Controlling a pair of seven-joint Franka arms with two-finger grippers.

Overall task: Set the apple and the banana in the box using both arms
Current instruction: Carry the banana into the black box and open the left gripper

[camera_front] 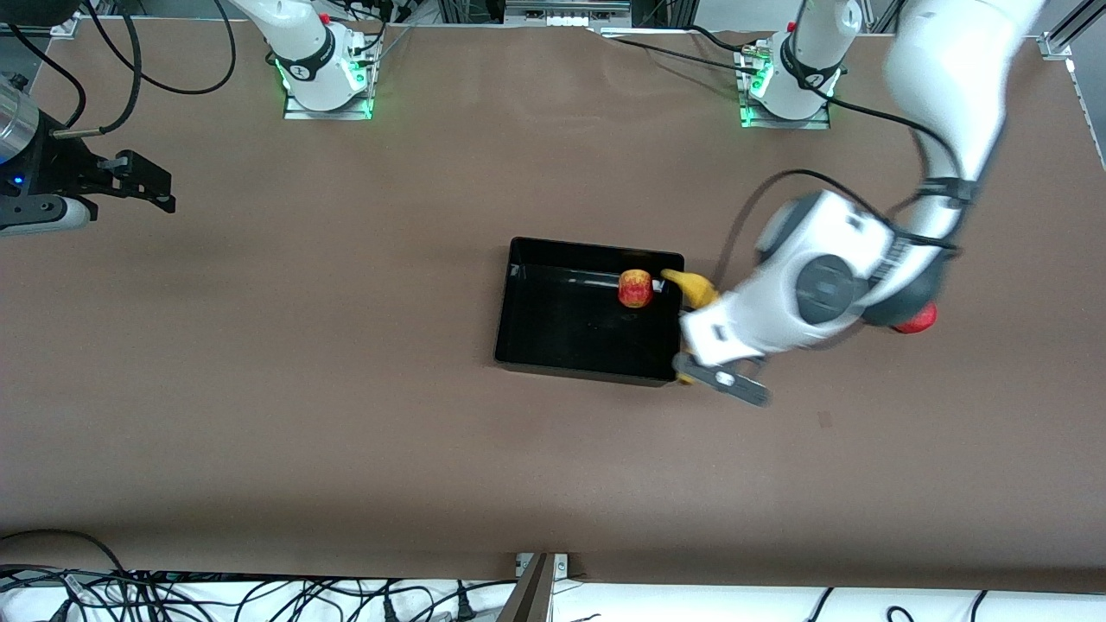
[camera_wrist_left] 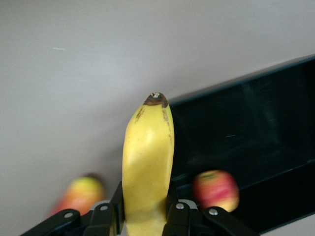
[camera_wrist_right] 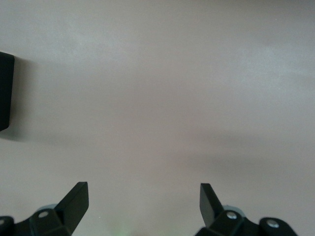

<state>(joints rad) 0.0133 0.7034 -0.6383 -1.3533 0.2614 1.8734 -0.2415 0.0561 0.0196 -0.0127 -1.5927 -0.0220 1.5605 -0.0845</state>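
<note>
Left wrist view: banana (camera_wrist_left: 147,162) clamped between fingers (camera_wrist_left: 114,209)

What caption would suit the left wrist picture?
Left gripper shut on the banana, carried over the box edge, where the apple lies.

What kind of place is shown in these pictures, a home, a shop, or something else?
Most likely a robotics laboratory. Two arms are bolted to a brown-covered table, cables trail along its edge, and the left gripper carries a banana over the rim of a black box that holds an apple.
</note>
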